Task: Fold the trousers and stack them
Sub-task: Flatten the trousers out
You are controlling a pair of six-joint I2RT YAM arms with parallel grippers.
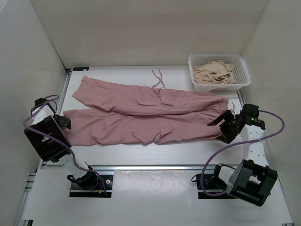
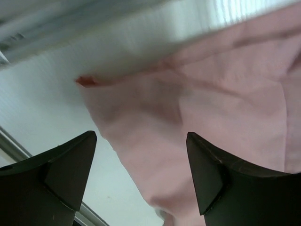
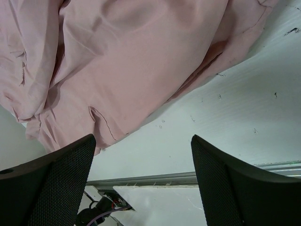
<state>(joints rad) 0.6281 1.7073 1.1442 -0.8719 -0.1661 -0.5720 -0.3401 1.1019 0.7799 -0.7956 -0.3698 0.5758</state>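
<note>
1. The big dusty-pink trousers (image 1: 141, 115) in thin soft fabric are spread flat across the middle of the white table (image 1: 155, 151). They run long-ways from 9 o'clock to 3 o'clock in the top view, with two wide strips of cloth side by side, a bit wrinkled.
2. Their thin pink drawstrings (image 1: 158, 77) poke out from the far edge toward 12 o'clock and lie on bare table.
3. The left gripper (image 1: 63, 123) sits at the 9 o'clock end, just beside the nearer strip. In its wrist view the black fingers (image 2: 70, 169) are spread wide with nothing pinched between them, and a pink fabric corner (image 2: 211, 117) lies underneath on the table.
4. The right gripper (image 1: 220, 131) is at the 3 o'clock end, by the near corner of the cloth. Its jaws are wide apart too and hold nothing. Its wrist camera shows rumpled pink fabric (image 3: 117, 61) toward 11 o'clock and bare white table below the fingers (image 3: 61, 183).
5. I can't tell whether either gripper actually touches the cloth.
6. Over at 1 o'clock there's a white plastic lattice basket (image 1: 244, 79) right next to the trousers' far edge, with a crumpled beige garment (image 1: 214, 71) inside.
</note>
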